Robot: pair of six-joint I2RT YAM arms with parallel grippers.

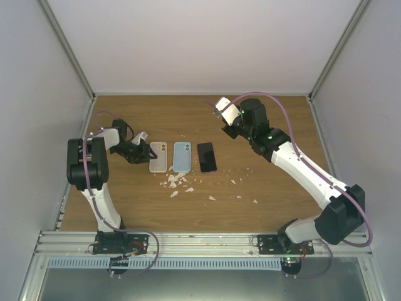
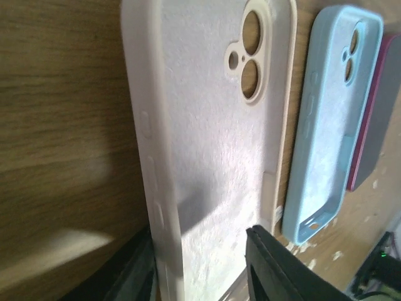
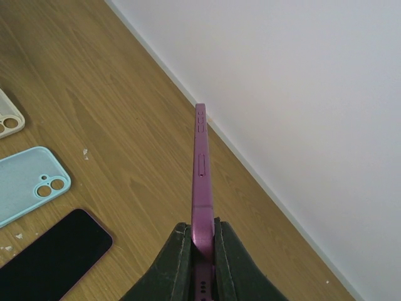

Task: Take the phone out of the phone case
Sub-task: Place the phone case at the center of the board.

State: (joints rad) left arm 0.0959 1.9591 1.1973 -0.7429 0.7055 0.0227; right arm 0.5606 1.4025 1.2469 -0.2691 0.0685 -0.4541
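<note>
Right gripper (image 3: pixel 200 237) pinches purple phone (image 3: pixel 201 169) at 1 o'clock; left gripper (image 2: pixel 200 269), fingers (image 2: pixel 279 273) spread wide, straddles beige phone case (image 2: pixel 207 125) at 9 o'clock.

Your left arm bends sharply at the elbow, left gripper (image 1: pixel 139 145) hanging low, fingers spread apart. Your right arm stretches forward and up, right gripper (image 1: pixel 224 114) clamped on a phone (image 3: pixel 201 163) held edgewise.
</note>
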